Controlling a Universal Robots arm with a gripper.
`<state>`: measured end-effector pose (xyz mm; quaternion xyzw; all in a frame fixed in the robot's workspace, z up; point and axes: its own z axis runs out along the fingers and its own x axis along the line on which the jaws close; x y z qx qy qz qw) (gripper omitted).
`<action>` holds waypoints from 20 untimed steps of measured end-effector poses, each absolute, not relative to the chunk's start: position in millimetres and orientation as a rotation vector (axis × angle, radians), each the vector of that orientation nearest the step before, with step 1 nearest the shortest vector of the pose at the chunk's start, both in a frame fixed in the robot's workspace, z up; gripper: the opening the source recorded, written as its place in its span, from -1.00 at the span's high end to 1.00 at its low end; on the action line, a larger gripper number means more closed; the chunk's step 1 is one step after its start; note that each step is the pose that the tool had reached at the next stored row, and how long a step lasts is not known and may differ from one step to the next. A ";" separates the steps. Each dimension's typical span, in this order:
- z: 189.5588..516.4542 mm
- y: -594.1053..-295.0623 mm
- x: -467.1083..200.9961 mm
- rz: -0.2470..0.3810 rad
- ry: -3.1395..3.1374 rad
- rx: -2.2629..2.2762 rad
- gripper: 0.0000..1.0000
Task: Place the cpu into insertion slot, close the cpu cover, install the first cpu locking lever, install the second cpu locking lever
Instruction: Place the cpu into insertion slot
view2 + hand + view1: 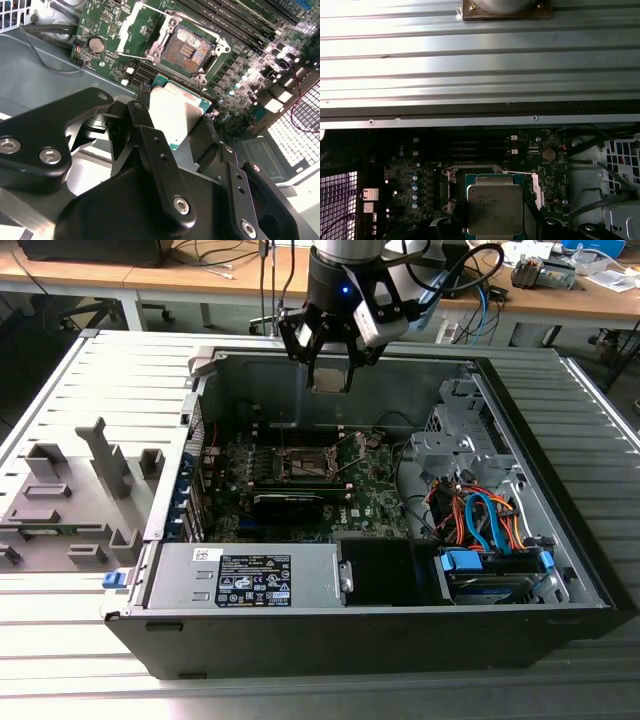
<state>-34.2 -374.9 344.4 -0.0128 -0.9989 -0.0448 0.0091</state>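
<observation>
Fingers clenched on the cpu, one black finger pressing each of two opposite edges, metal top facing the second wrist camera. In the exterior view the gripper hangs over the far side of the open computer case, with the cpu carried flat in the air, well apart from the board below. Insertion slot lies uncovered on the green motherboard, dark centre and metal rim exposed, nothing seated in it. The cpu cover stands swung back at one side of the slot, tilted off it. In the first wrist view the cpu hides most of the slot, leaving the rim corners visible beside it. A coin cell battery sits on the board near the cover. Memory slots run on the slot's other side. Exterior view: the insertion slot is near the board's middle, and black memory slots lie just beside it on the near side. A silver power supply sits against the case's front wall. Blue and orange cables are bundled at the exterior view's right. The case rests on a slatted metal table, and a grey fixture stands at the exterior view's left.
</observation>
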 end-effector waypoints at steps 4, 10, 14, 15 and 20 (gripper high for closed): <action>343.8 -375.8 -34.2 -0.140 -3.120 -0.040 -0.08; 343.1 -377.0 -34.2 -0.140 -3.120 -0.040 -0.08; 342.5 -377.8 -34.2 -0.140 -3.120 -0.040 -0.08; 342.4 -378.0 -34.2 -0.140 -3.120 -0.040 -0.08; 341.7 -378.9 -34.2 -0.140 -3.120 -0.040 -0.08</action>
